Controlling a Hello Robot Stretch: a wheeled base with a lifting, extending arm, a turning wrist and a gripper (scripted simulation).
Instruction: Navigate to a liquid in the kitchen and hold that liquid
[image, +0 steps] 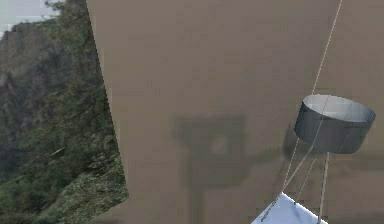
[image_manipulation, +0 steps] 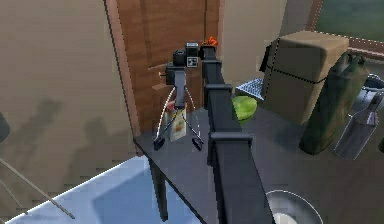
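Hanging at a pale bottle (image_manipulation: 180, 134) on the table (image_manipulation: 290, 165): pincer (image_manipulation: 180, 120), hold and spread untellable.

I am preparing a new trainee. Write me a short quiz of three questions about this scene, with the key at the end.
1. True or false: a tan box stands on the dark table.
2. What is behind the far end of the arm? A) a wooden door B) a fridge C) a sofa
3. Fill in: in the forward view, the grey cylinder shows against a ____ wall.
Key: 1 true; 2 A; 3 brown.
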